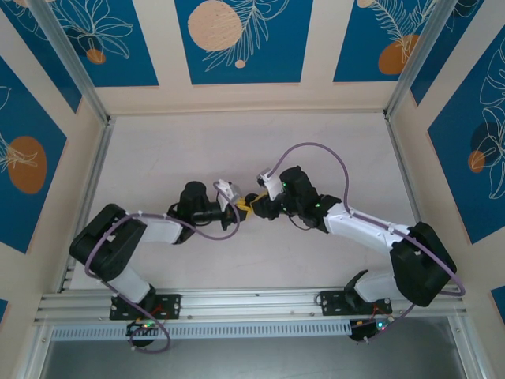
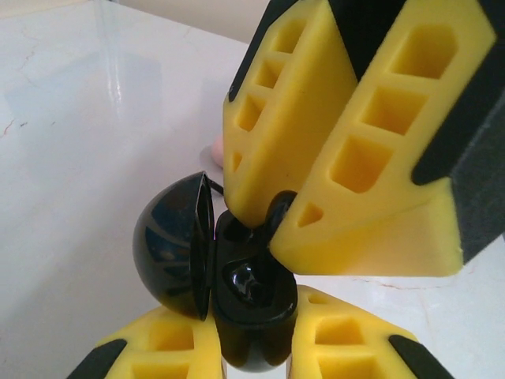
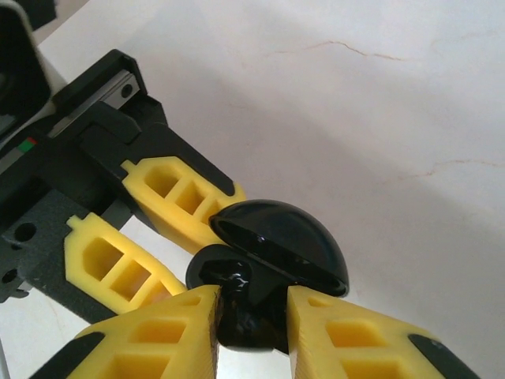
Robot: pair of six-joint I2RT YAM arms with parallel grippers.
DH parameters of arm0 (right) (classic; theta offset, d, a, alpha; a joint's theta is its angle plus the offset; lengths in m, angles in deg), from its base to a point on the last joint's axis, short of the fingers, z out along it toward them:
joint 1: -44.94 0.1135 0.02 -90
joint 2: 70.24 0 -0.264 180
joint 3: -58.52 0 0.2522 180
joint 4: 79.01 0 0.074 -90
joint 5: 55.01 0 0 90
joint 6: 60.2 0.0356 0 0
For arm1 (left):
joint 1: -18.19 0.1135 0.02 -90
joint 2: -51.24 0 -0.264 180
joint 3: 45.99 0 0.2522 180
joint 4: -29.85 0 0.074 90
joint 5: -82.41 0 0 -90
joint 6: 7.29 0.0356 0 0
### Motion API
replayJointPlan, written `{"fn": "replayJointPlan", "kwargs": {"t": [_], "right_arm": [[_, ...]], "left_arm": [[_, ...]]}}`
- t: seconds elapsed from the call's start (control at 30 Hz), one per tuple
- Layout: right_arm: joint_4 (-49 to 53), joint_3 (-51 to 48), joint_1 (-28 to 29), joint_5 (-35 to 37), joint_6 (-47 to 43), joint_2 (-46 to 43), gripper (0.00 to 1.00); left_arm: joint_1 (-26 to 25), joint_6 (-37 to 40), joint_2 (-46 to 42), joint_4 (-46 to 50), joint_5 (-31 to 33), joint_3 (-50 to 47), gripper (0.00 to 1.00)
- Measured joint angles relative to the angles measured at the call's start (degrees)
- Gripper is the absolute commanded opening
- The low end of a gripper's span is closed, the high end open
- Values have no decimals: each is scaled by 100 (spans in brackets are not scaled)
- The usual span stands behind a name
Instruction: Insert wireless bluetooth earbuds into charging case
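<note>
left gripper (image 2: pixel 254 347): nearest in its own wrist view. It is clamped as tight as it goes on the lower body of the charging case (image 2: pixel 252 312) and holds it up off the bench.
case position: mid-bench between the two arms, where both grippers meet in the top view.
lid (image 2: pixel 170 253): swung open to the left in the left wrist view, so the mouth faces the right gripper.
socket (image 2: pixel 245 280): glossy black inside. I cannot tell whether an earbud already sits there.
earbud (image 2: pixel 278 207): at the mouth of the case, between the tips of the right gripper, apparently stem toward the socket.
right gripper (image 2: pixel 276 217): comes in from the far side. Its jaws are only slightly parted around the earbud, and I cannot tell whether they pinch it or have let go.
key relation: the right arm has its open jaws around the bud and the case lies straight ahead of its tips, so the coming move looks like a short push along the stem's axis.
bench (image 2: pixel 79 158): pale, beyond both grippers.
</note>
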Motion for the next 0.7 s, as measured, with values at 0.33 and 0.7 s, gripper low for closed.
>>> {"fn": "replayJointPlan", "kwargs": {"t": [0.33,0.7], "right_arm": [[-140,247,-417,-345,107,472,34],[-162,487,-599,-638,155,658,42]], "left_arm": [[0,-7,483,-201,232,319,15],[2,-7,619,-302,409,498,14]]}}
